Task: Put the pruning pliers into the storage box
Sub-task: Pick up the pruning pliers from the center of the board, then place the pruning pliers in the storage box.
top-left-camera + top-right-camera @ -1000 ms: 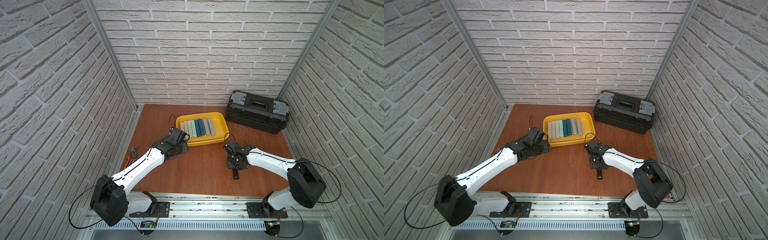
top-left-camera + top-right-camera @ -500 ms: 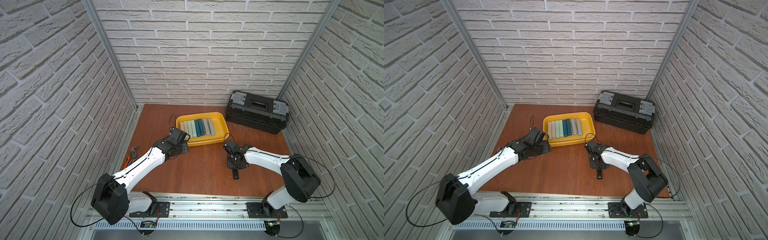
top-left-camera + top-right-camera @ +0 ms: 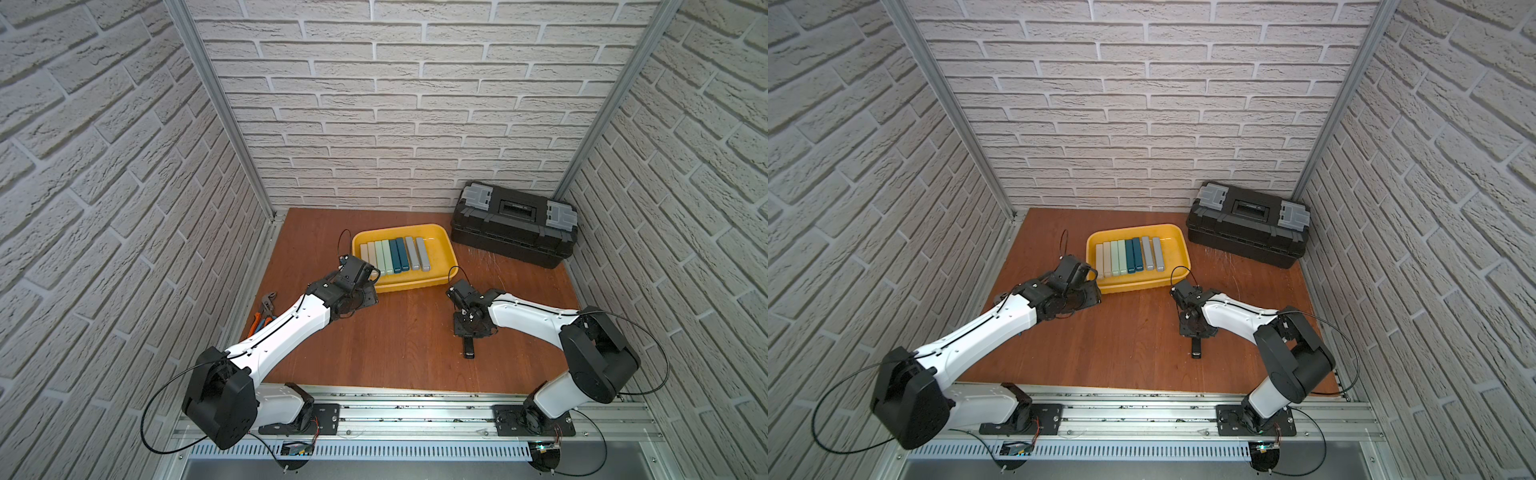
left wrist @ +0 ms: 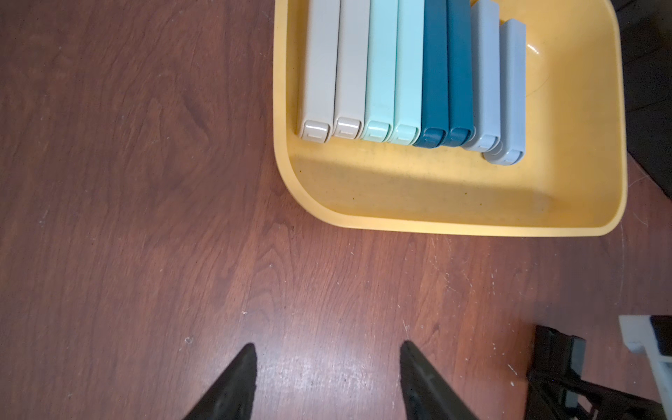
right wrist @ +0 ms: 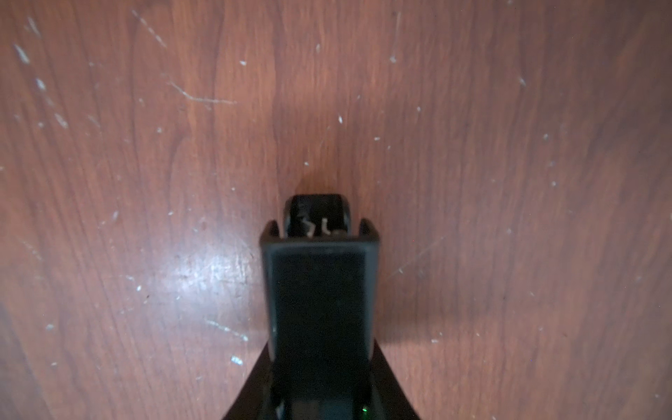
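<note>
Eight pruning pliers (image 3: 394,254) are lying side by side in the storage box (image 3: 415,283) in both top views. The ninth, a black bar (image 3: 469,349), is lying on the table (image 3: 399,340), apart from it, under your right gripper (image 3: 469,334).

Left wrist: left gripper (image 4: 327,349) is hanging spread and empty near the box.

Right wrist: jaws are pinching the black bar's long sides. Probably light, stiff, slick; be squeezing squarely.

Beige, mint, teal, grey, black pruning pliers (image 3: 395,255); yellow storage box (image 3: 415,285); black toolbox (image 3: 515,235).
</note>
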### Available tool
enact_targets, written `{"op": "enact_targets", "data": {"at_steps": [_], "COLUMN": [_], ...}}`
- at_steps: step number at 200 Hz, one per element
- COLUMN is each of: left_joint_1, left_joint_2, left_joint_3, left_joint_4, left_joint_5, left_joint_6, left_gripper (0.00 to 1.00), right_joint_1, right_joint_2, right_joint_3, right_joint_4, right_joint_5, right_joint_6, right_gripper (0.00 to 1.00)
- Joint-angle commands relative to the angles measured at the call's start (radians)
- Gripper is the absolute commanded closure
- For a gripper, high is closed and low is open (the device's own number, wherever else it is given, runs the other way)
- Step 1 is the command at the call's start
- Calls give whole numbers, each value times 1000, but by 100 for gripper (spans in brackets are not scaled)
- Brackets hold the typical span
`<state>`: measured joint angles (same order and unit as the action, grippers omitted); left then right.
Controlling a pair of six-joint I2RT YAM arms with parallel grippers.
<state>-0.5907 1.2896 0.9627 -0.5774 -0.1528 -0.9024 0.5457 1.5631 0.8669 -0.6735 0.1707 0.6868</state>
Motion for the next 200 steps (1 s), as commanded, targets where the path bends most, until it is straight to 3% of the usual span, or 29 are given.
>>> {"op": "enact_targets", "data": {"at_steps": [1, 51, 128, 200], "left_joint_1": [-3, -3, 5, 49], "left_joint_2": [-9, -15, -58, -62], "left_joint_3": [4, 2, 7, -1], "left_joint_4": [-2, -4, -57, -76], "left_joint_5": [-19, -26, -60, -61], "left_joint_6": [-6, -16, -28, -18], "left_gripper": [37, 37, 37, 37], "right_joint_1": [0, -1, -34, -119], "right_joint_2": [-77, -44, 293, 551], "right_joint_3": [81, 388, 940, 1165], "right_joint_4": [-63, -177, -189, -147], "right_joint_5": [10, 43, 60, 46], "right_joint_6": [-44, -183, -351, -420], "right_gripper": [85, 84, 84, 84]}}
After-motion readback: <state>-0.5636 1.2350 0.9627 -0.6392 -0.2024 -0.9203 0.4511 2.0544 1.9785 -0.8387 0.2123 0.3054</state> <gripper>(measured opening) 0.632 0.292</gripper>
